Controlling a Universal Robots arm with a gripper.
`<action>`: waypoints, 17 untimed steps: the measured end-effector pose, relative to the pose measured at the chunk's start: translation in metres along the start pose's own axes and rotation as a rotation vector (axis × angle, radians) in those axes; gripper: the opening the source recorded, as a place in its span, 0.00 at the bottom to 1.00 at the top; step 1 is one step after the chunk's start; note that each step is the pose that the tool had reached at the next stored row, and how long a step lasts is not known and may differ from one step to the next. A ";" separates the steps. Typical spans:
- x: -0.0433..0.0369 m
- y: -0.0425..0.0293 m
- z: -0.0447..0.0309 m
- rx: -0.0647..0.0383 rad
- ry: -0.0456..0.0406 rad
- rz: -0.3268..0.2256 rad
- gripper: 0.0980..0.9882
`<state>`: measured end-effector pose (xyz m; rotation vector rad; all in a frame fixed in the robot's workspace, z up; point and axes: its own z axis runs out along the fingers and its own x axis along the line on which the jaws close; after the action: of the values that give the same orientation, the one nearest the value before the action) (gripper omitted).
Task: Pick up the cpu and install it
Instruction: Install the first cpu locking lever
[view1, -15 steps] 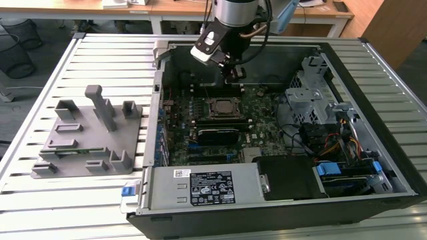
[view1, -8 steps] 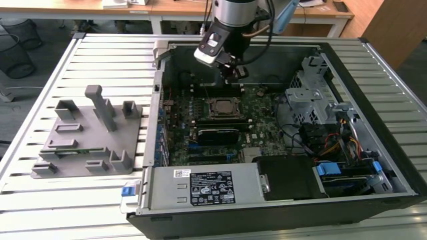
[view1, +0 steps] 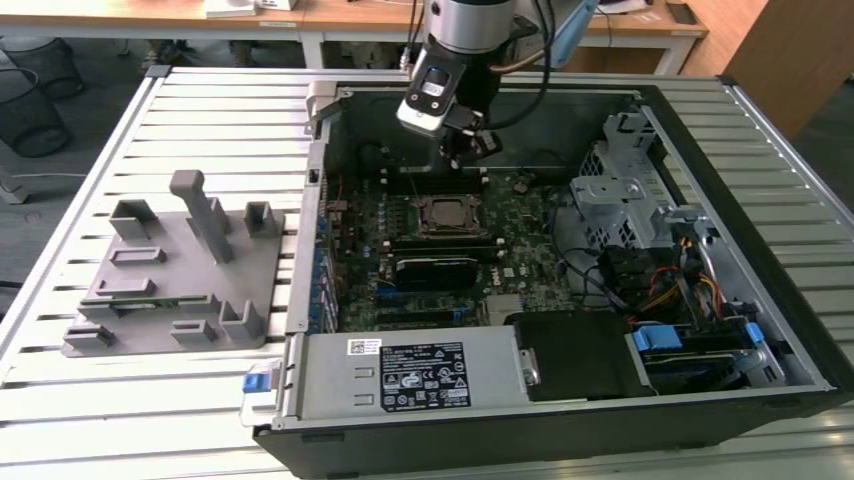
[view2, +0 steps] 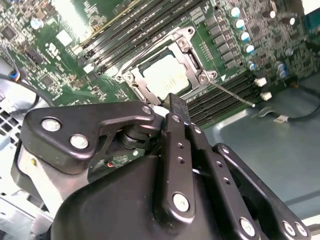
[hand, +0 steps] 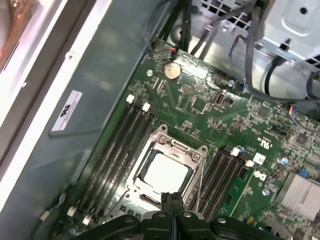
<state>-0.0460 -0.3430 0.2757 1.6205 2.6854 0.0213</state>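
- Exterior view: the gripper (view1: 461, 150) hangs from the arm inside the open case (view1: 747, 400), above the board (view1: 521, 230) and towards the case's far wall.
- The socket (view1: 438, 217) sits mid-board, just nearer the camera than the gripper tip; a pale square shows inside its frame (small here, so I would not say from this view alone that it is the cpu).
- The grey fixture (view1: 174, 270) stands on the slatted table (view1: 134, 400), outside the case on the exterior view's left; none of its seats shows a chip.
- Second wrist view: the fingers (view2: 177, 112) are pressed together with nothing between them, the tip over the board just beside the socket frame (view2: 197, 62).
- The cpu (view2: 162, 75) lies flat in the socket, silver-white top up, square to the frame.
- A thin lever wire (view2: 232, 95) runs out from the socket corner across the memory slots (view2: 220, 97) (latched or not, I cannot tell).
- First wrist view: the cpu (hand: 162, 172) again sits inside the frame (hand: 175, 145), with the closed finger pair (hand: 171, 205) at the socket's near edge.
- Progress, as a judgement: pick-up and placing look done; the gripper holds nothing.
- Room: slot banks (hand: 120, 150) flank the socket closely on both sides; cables (hand: 260, 70) and a drive cage (hand: 295, 25) crowd one board edge; the case wall (hand: 100, 75) bounds the other. Straight up is the freest way.
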 end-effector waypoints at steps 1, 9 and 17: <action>0.0000 0.0000 -0.0001 0.002 -0.0033 -0.011 0.01; -0.0001 -0.0001 0.0000 0.003 -0.0049 -0.103 0.01; -0.0002 -0.0002 0.0001 0.003 -0.0030 -0.245 0.01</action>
<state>-0.0460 -0.3432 0.2757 1.2793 2.8610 0.0133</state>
